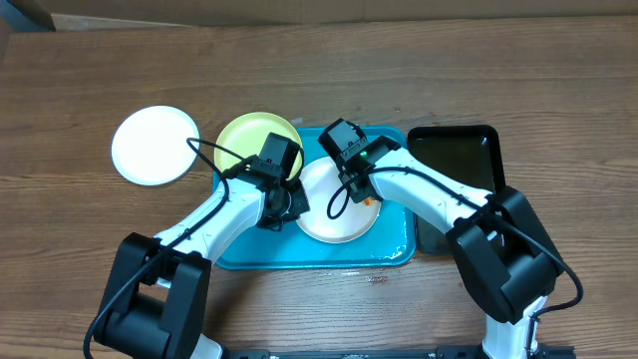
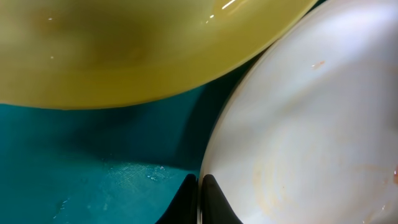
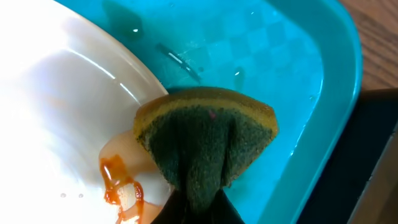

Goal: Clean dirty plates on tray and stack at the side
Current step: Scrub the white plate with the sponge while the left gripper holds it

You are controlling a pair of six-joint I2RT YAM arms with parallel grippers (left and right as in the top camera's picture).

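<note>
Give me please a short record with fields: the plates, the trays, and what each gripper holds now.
blue tray: on the table, before both arms
white plate on the tray: orange-red smear on it
green plate: partly over the tray's far left corner
white plate on the table: left of the tray, no smear visible
left gripper: shut on the rim of the white plate on the tray
right gripper: holds a sponge beside the smear
black tray: right of the blue tray
</note>
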